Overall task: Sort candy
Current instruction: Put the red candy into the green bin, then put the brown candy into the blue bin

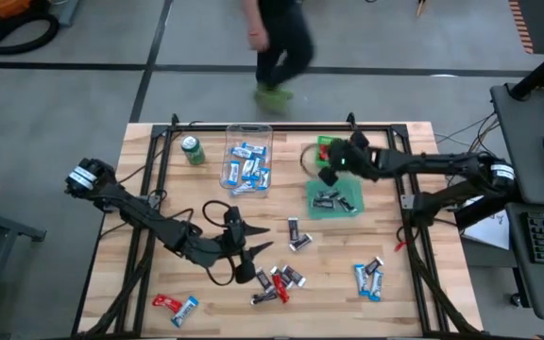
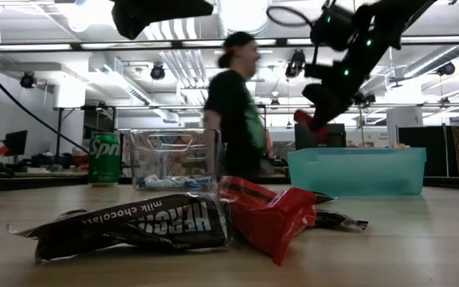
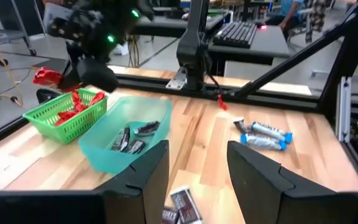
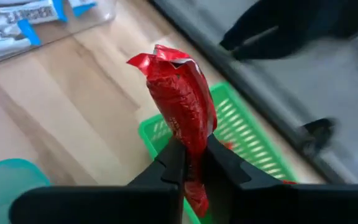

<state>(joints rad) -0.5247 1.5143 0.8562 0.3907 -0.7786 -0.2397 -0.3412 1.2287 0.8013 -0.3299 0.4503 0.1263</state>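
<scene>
Holding a red candy (image 4: 182, 102) in the right hand (image 4: 191, 163), above the green basket (image 4: 244, 134).

Clamped tight on the wrapper's lower half, red end sticking up past the fingers; more red candy lying in the basket (image 3: 73, 107). Black-and-silver candy in the teal bin (image 1: 333, 200) just beside it, blue-and-white in the clear box (image 1: 247, 166). Loose candy scattered over the bench (image 1: 338, 264). Left hand (image 3: 194, 163) hovering low near the bench middle, fingers partly open, gripping nothing. Person walking past behind the bench (image 2: 236, 104).
</scene>
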